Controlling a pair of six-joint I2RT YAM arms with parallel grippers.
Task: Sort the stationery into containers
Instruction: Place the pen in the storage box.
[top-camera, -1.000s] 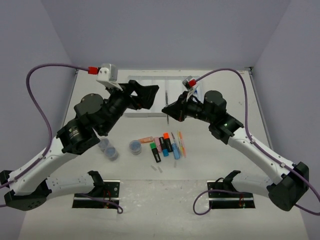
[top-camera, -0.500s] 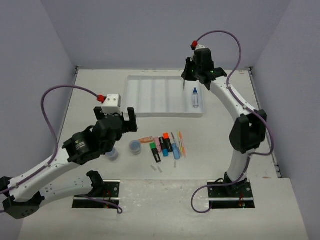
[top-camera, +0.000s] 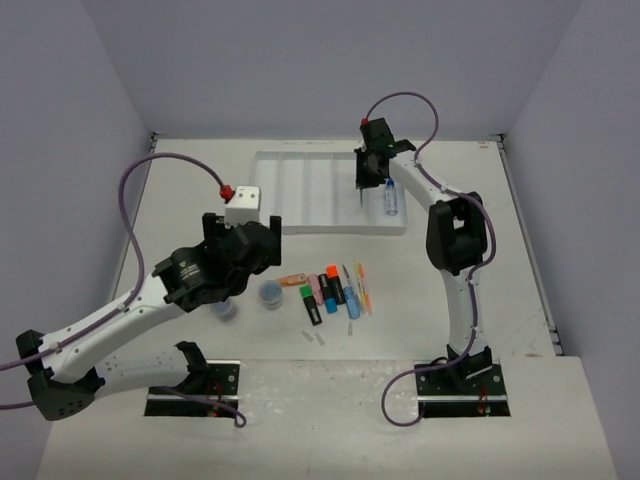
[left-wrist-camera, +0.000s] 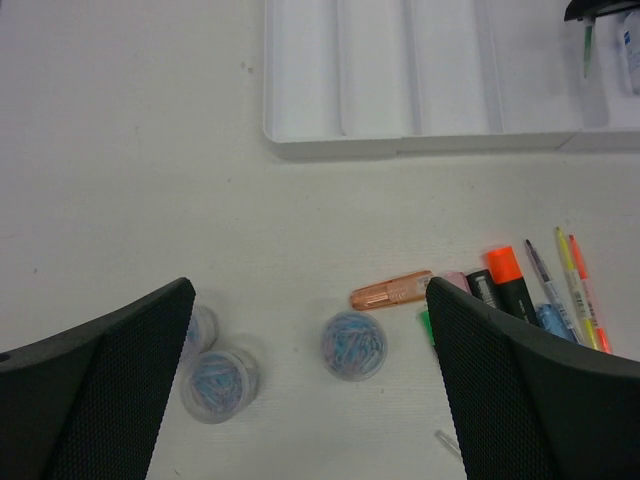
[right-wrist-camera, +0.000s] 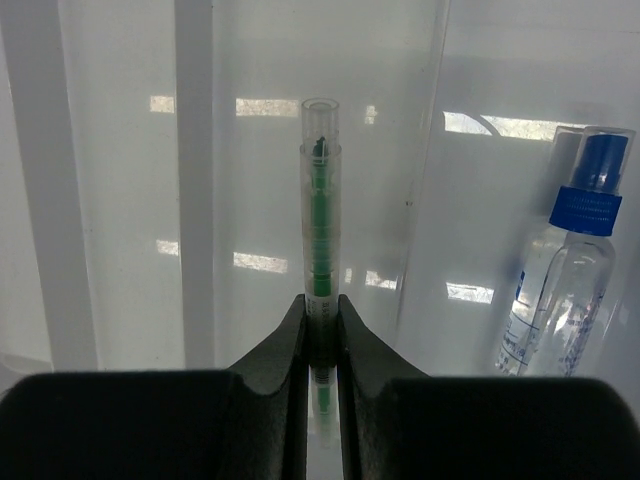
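Note:
My right gripper (right-wrist-camera: 321, 305) is shut on a thin clear pen with green ink (right-wrist-camera: 320, 220), held low over the white tray's (top-camera: 300, 185) fourth compartment; in the top view this gripper (top-camera: 364, 180) is at the tray's right part. A blue-capped bottle (right-wrist-camera: 565, 270) lies in the rightmost compartment. My left gripper (left-wrist-camera: 308, 295) is wide open and empty above the table, with one clear tub of blue contents (left-wrist-camera: 353, 345) below the gap and two more tubs (left-wrist-camera: 219, 382) by its left finger. Highlighters (top-camera: 325, 290) and thin pens (top-camera: 362, 285) lie in a row right of the tubs.
An orange highlighter (left-wrist-camera: 392, 290) lies apart from the row, pointing toward the tubs. Two small clear caps (top-camera: 315, 338) lie in front of the row. The other three tray compartments (left-wrist-camera: 375, 65) hold nothing. The right arm stretches along the table's right half.
My right arm has swung from the table's middle to the tray with the green pen and lowered it over the fourth compartment. My left gripper has drawn back over the tubs.

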